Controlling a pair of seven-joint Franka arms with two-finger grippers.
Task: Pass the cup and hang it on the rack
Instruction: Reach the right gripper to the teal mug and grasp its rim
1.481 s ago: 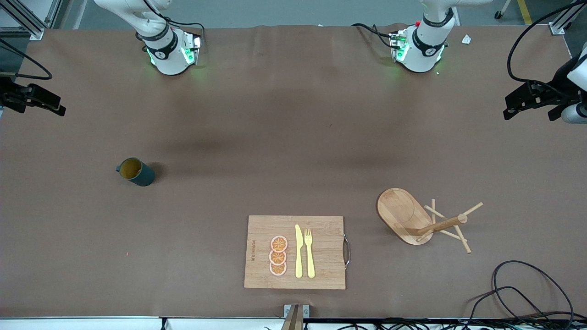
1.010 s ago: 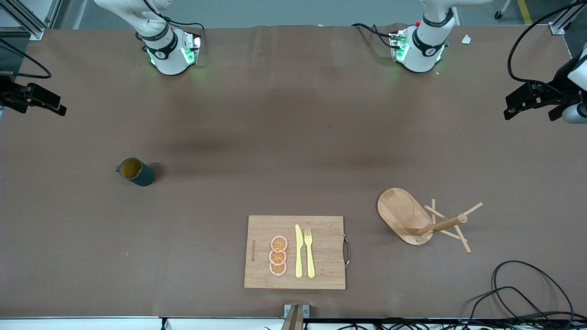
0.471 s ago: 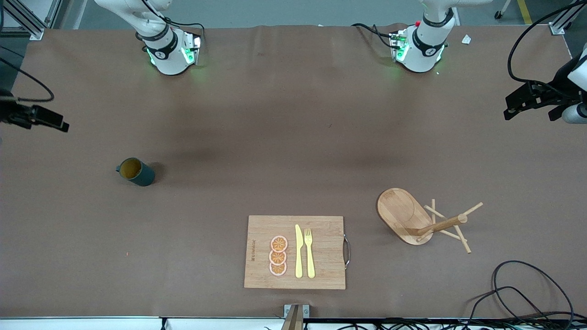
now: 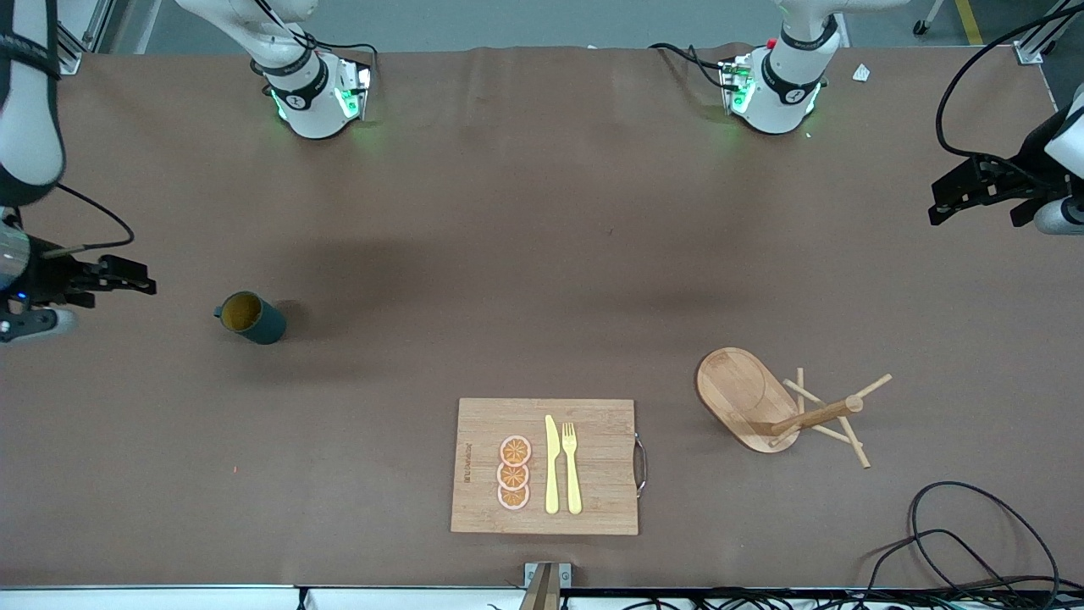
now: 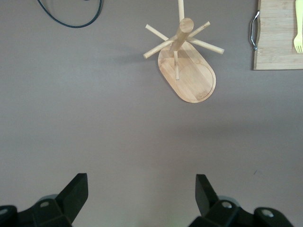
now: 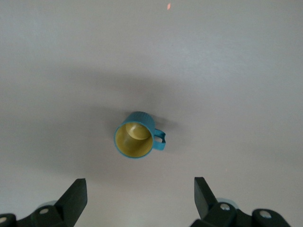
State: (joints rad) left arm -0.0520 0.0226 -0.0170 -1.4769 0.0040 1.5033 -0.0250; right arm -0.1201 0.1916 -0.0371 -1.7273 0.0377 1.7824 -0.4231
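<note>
The cup [image 4: 250, 317], dark teal with a yellow inside, stands upright on the brown table toward the right arm's end, its handle pointing to that end. My right gripper [image 4: 127, 282] is open and empty, up over the table's end beside the cup. In the right wrist view the cup [image 6: 136, 135] lies ahead of the open right gripper [image 6: 140, 198]. The rack [image 4: 779, 407] stands on its oval base toward the left arm's end. My left gripper [image 4: 953, 199] is open and empty over that end. The left wrist view shows the rack [image 5: 187, 71] ahead of the open left gripper [image 5: 142, 198].
A wooden cutting board [image 4: 593, 500] with orange slices [image 4: 513, 473], a yellow knife [image 4: 551, 464] and fork [image 4: 572, 466] lies near the front edge, mid-table. Black cables [image 4: 974, 542] loop at the front corner by the left arm's end. The board's handle end shows in the left wrist view [image 5: 277, 47].
My right gripper has come in over the table's end and now hangs level with the cup, its arm link now in view. The left gripper, cup and rack have not moved.
</note>
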